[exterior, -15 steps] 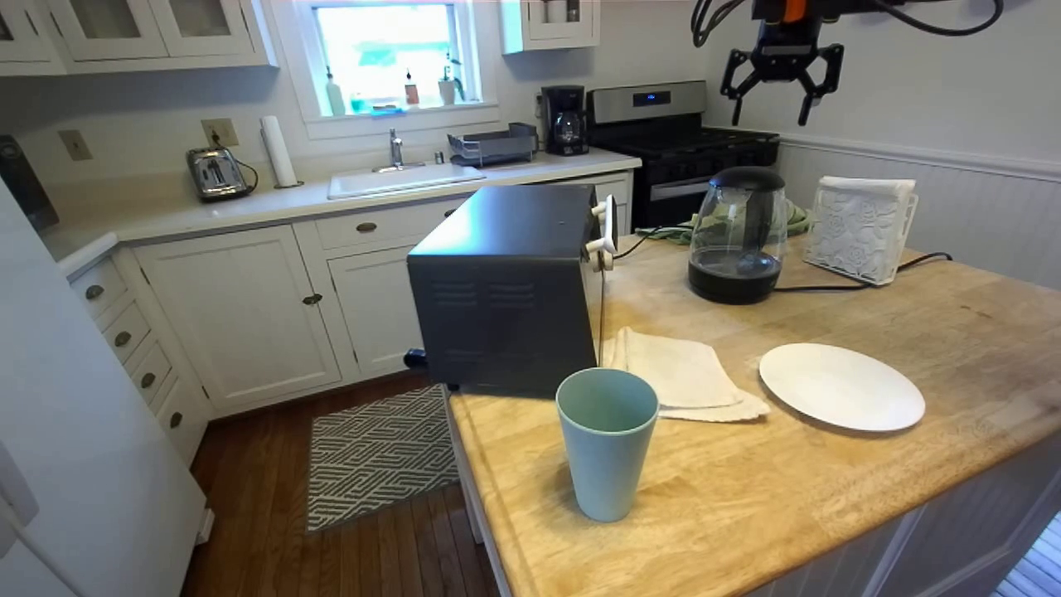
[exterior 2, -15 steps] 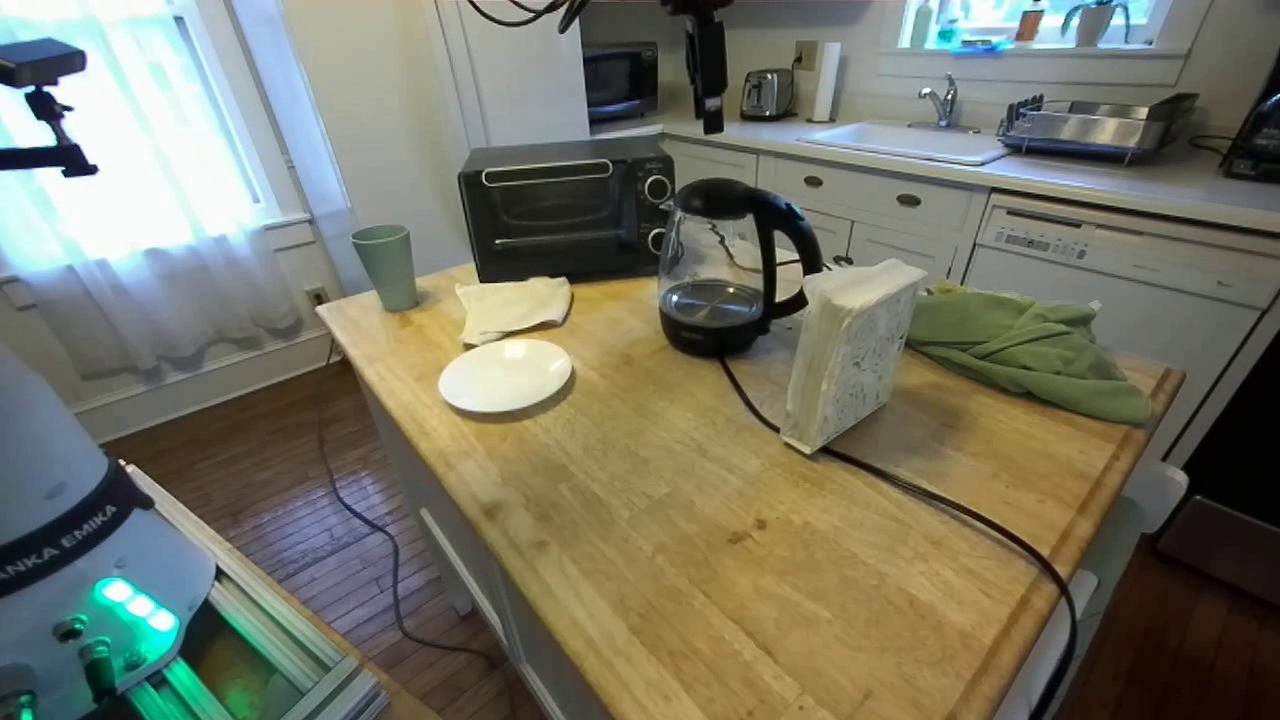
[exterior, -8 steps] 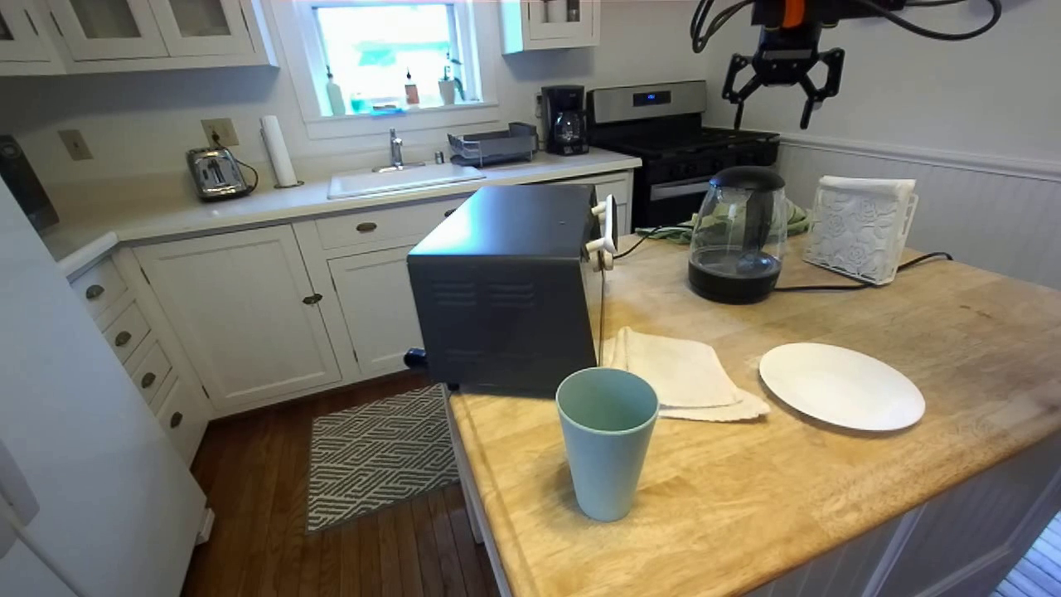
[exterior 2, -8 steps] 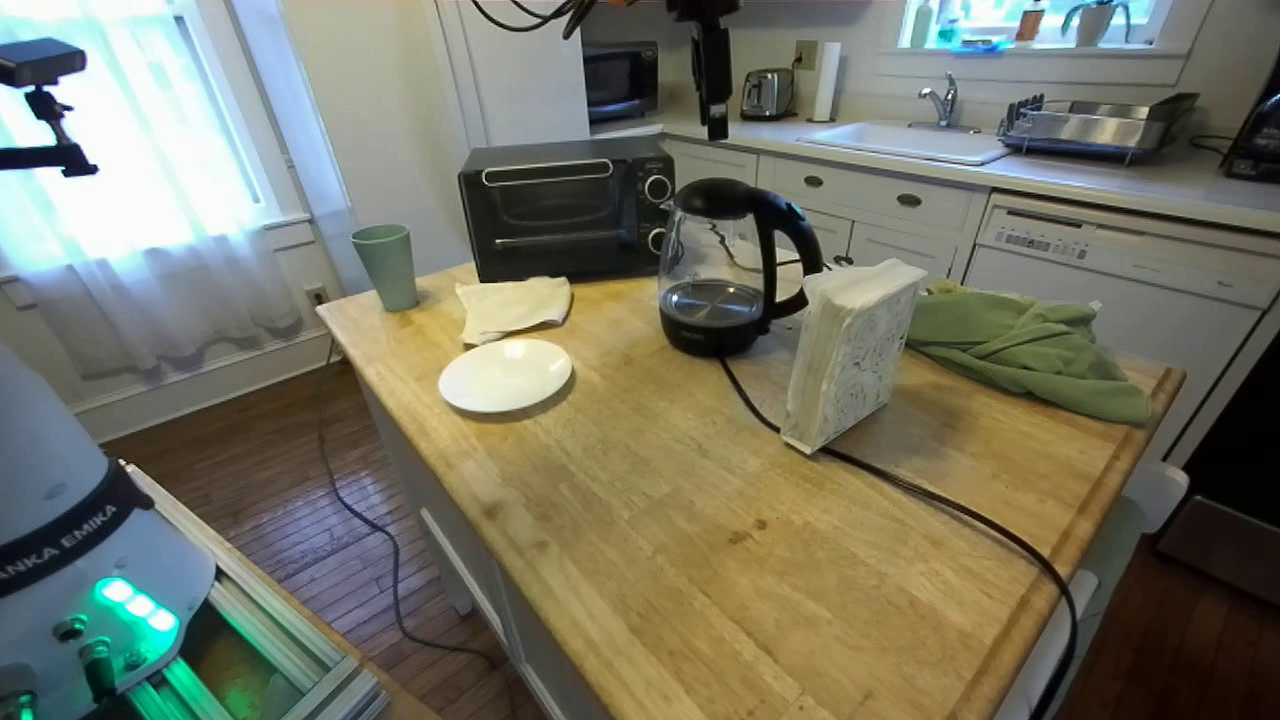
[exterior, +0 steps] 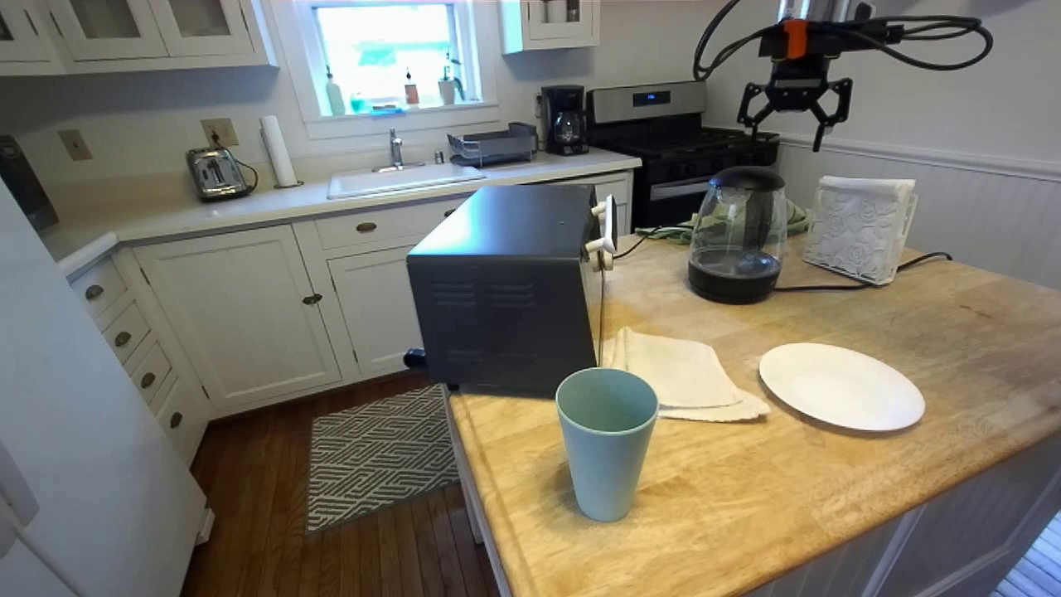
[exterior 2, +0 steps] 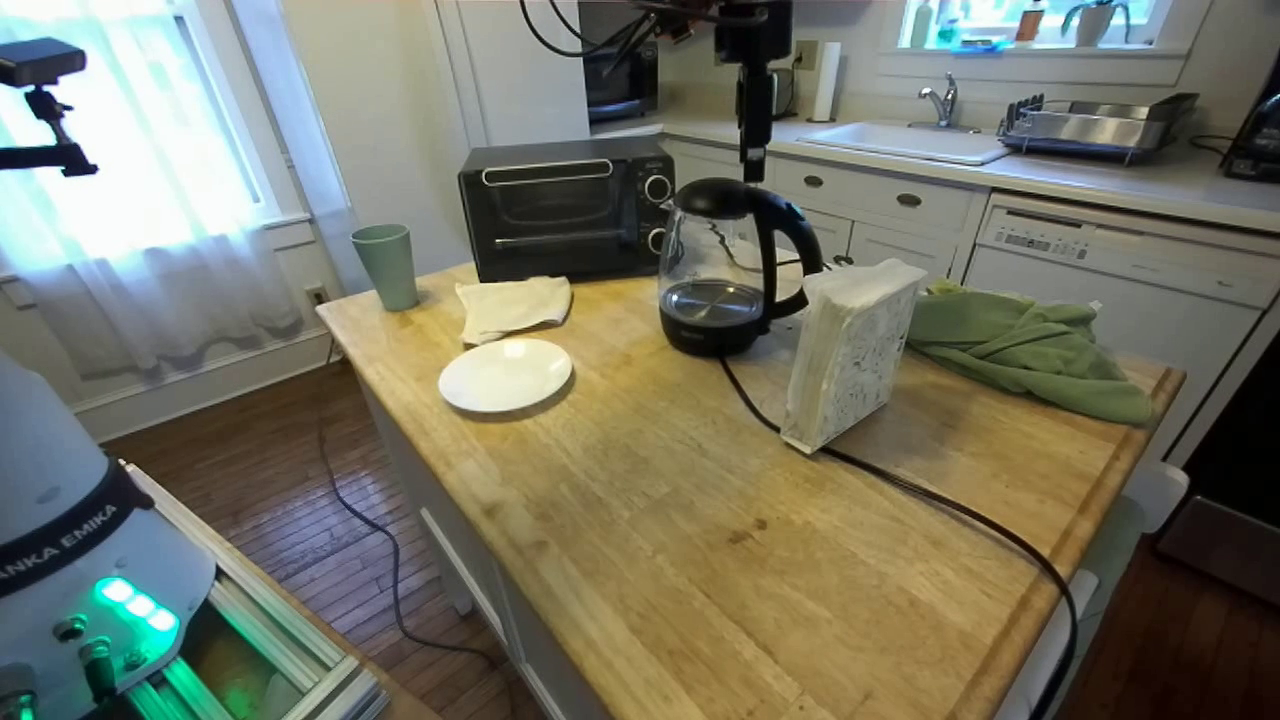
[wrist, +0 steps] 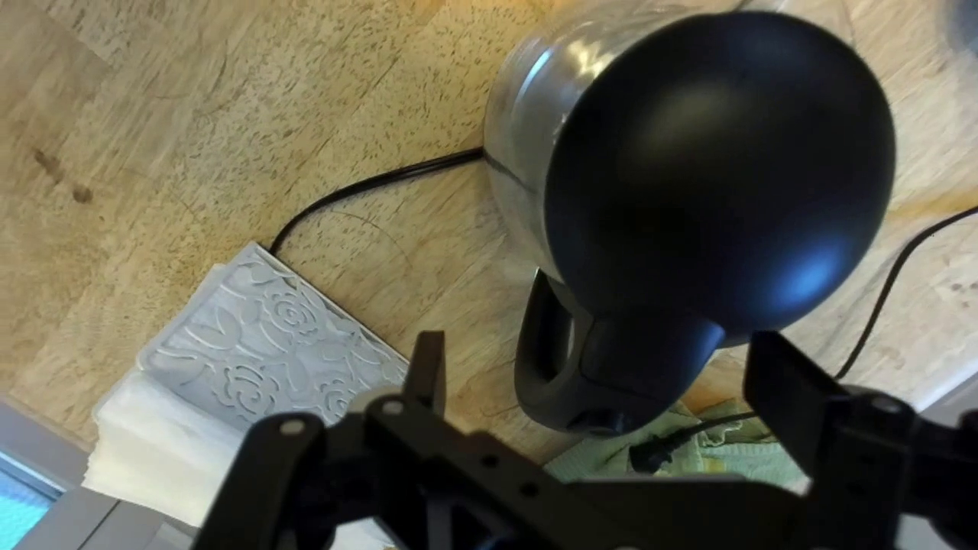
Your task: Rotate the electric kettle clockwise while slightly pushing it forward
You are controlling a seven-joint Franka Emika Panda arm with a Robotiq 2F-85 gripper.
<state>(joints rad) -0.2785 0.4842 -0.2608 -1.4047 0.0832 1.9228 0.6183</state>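
A glass kettle stands upright on the wooden counter, between a black oven and a white napkin holder. The end effector hangs above its handle, fingers spread wide, holding nothing; the step looks like the approach. To do it well, come straight down with the handle centred, close gently, then turn slowly and nudge, keeping the base flat and minding the nearby napkin holder and the cord. The counter also carries a plate, cloth, cup and green towel; behind, a sink sits below a bright window.
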